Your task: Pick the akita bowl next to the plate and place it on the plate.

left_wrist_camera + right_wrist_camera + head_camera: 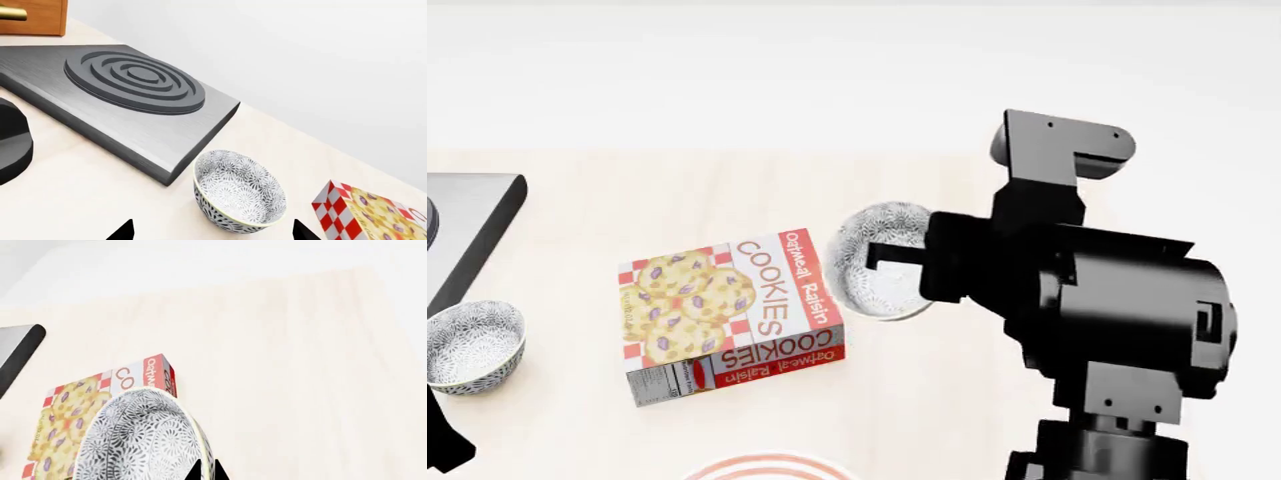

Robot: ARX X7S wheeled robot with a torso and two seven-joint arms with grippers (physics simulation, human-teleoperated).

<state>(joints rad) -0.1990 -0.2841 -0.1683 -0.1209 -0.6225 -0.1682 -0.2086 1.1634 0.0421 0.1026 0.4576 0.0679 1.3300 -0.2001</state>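
Observation:
My right gripper (207, 473) is shut on the rim of an akita bowl (137, 440), one fingertip inside and one outside. The head view shows this speckled bowl (884, 258) tilted, just right of the cookie box, with the right arm partly in front of it. Only the far edge of the red-ringed plate (767, 468) peeks in at the picture's bottom edge, nearer to me than the box. A second identical bowl (239, 192) stands on the table by the stove's corner; my left gripper (213, 233) hangs open just short of it, its fingertips wide apart.
A cookie box (734, 312) lies flat between the two bowls. A grey stove slab with a ringed burner (133, 82) lies at the left, a wooden cabinet (33, 17) behind it. A black rounded object (13, 142) stands near the stove. The white wall runs along the table's back.

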